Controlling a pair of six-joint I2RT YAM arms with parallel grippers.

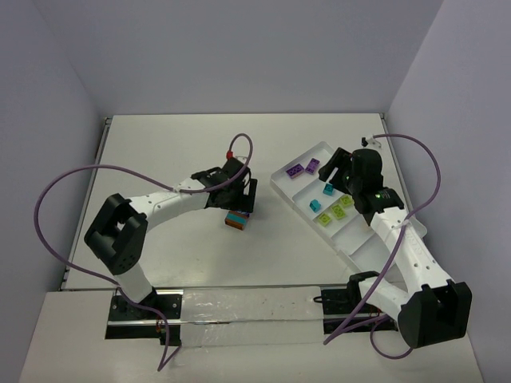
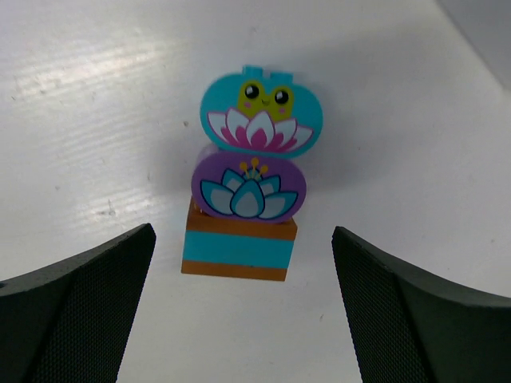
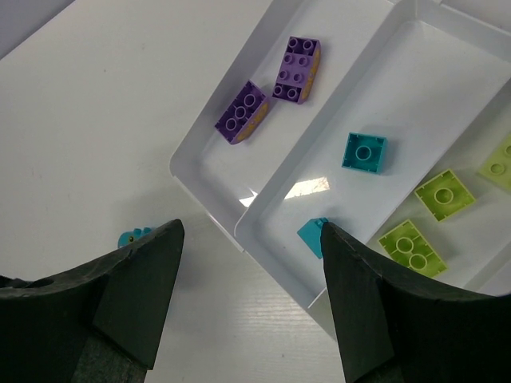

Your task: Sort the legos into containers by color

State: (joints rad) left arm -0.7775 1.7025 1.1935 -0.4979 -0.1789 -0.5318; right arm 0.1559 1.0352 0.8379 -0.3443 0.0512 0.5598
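Clump point(image 2: 243, 203) of stacked bricks, teal, purple and orange-brown, stands on the bench point(image 2: 88, 112) just ahead of the left gripper's point(image 2: 242, 247) spread fingers point(image 2: 76, 311). Light, rigid, slick, probably top-heavy: pinch the flat-sided striped base. Right gripper point(image 3: 249, 239) gapes empty over the tray point(image 3: 206, 163).

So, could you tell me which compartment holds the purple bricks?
The compartment at the tray's far end, with two purple bricks; its neighbour holds teal bricks, the next lime ones.

On the table point(image 1: 160, 152), left of the tray point(image 3: 209, 163) and apart from it: stacked lego clump point(image 1: 237, 219). In the tray's end compartment, two bricks point(image 3: 241, 122) side by side; next compartment, two; third, three.
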